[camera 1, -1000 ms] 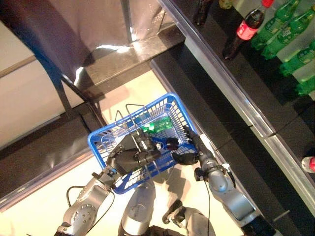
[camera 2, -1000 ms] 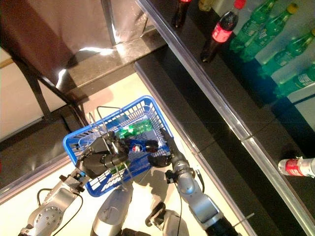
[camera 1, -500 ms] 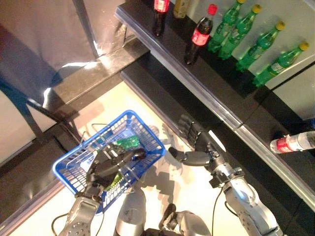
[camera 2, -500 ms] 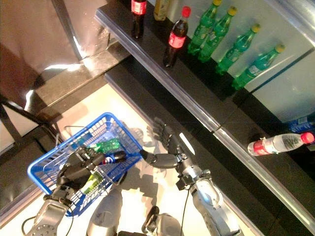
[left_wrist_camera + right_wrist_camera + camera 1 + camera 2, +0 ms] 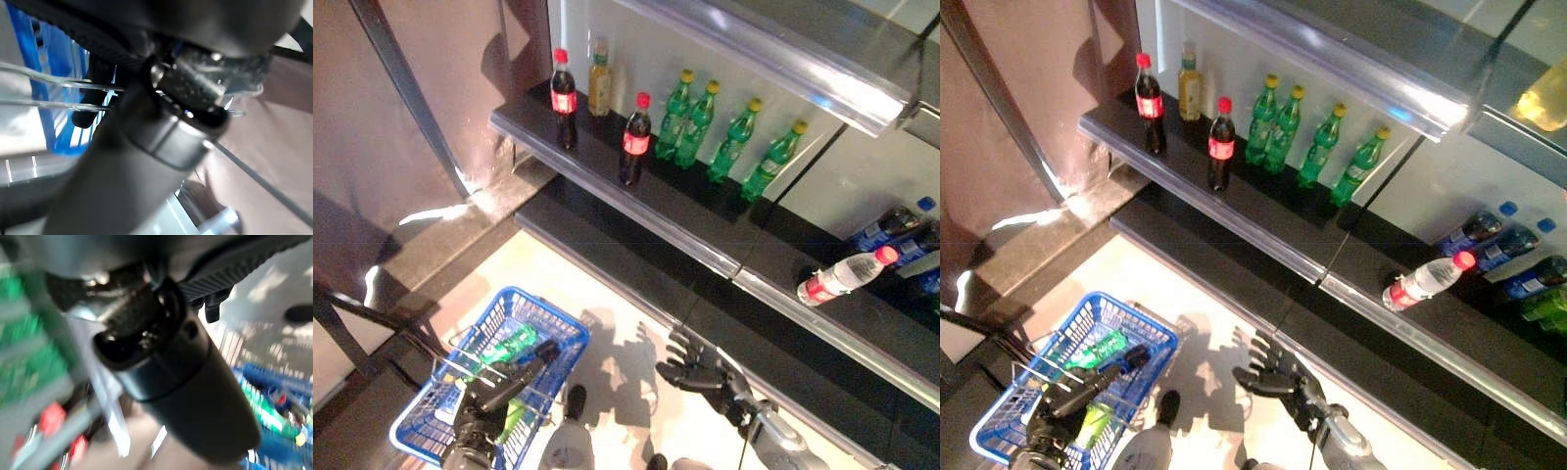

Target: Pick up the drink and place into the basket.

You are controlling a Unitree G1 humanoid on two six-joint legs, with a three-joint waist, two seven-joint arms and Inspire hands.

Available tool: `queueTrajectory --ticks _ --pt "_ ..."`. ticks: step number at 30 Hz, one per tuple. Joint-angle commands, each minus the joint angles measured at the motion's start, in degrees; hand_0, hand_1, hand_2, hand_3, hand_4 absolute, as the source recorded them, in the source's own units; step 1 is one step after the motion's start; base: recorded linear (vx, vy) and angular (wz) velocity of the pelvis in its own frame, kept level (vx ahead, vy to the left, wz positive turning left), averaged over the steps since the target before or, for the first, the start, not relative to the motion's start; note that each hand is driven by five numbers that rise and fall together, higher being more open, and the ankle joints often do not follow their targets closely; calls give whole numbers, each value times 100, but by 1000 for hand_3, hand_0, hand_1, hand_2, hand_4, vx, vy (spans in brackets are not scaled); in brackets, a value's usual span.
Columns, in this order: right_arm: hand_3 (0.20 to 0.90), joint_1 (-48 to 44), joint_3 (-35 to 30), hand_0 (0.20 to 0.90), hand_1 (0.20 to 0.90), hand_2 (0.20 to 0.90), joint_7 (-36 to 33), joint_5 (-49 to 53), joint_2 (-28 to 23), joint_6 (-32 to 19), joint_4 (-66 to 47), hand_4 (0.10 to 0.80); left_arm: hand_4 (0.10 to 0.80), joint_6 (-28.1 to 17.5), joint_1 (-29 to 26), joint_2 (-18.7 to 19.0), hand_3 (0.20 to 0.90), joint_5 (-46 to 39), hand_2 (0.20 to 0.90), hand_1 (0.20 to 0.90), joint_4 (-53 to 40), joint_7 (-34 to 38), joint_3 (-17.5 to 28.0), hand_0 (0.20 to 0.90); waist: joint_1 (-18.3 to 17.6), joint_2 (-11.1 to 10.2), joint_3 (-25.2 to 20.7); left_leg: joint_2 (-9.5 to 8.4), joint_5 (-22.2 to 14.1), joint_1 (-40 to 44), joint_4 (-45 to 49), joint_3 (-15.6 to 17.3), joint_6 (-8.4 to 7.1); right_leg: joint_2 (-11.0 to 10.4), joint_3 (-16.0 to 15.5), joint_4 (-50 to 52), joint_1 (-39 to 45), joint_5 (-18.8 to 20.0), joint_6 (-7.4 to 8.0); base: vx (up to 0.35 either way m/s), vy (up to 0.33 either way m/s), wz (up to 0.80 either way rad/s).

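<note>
The blue wire basket (image 5: 555,317) hangs at the lower left, with a green bottle (image 5: 510,345) and a dark drink beside it lying inside. My left hand (image 5: 485,399) is curled round the basket's wire handles (image 5: 44,93). To the right of the basket, well apart from it, my right hand (image 5: 702,371) hovers over the pale floor with its fingers spread and nothing in them. The right wrist view shows the basket (image 5: 286,435) past that hand's thumb (image 5: 181,382).
A dark shelf (image 5: 607,191) runs across the back with two cola bottles (image 5: 633,140), a yellow bottle (image 5: 598,86) and several green bottles (image 5: 690,113). A clear water bottle (image 5: 840,277) stands upright further right, near blue bottles (image 5: 1484,235).
The camera has tilted up toward the shelf. My right hand has left the basket and moved right, fingers spread. The left hand still holds the basket handles.
</note>
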Motion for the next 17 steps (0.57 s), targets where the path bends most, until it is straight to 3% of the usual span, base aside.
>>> queueTrajectory --ticks 1,5,8,13,17 --pt "900 96 83 900 900 900 -294 -401 -247 -250 592 800 100 -926 -655 -190 200 597 300 300 -220 -30 -31 300 -159 609 -833 324 -483 459 -10 329 -189 -49 35 -196 -404 922 6 -46 3 -14" --pt "900 -244 -32 900 900 900 -226 -626 -2 -399 2249 800 100 -816 -942 -506 200 476 300 300 1077 -51 29 300 -186 623 -859 324 -513 471 -10 407 -183 -68 29 -265 -396 957 20 -30 0 -11" --pt "900 -454 -308 900 900 900 -139 -729 180 -209 3677 800 100 -669 -1114 -726 200 717 300 300 2052 74 15 300 -204 633 -903 338 -556 497 -10 519 -175 -75 46 -351 -395 995 17 -7 -9 -14" --pt "900 -501 -705 900 900 900 80 -211 290 -158 4183 800 100 -487 -1120 -822 200 1080 300 300 2715 154 4 300 -256 662 -931 351 -598 535 -10 608 -158 -83 113 -344 -440 982 6 5 -6 -5" --pt "900 -514 -857 900 900 900 15 -370 297 -479 4246 800 100 -489 -1086 -837 200 1012 300 300 2906 150 42 300 -318 682 -957 368 -642 554 -10 697 -144 -78 171 -354 -483 973 -6 0 0 0"
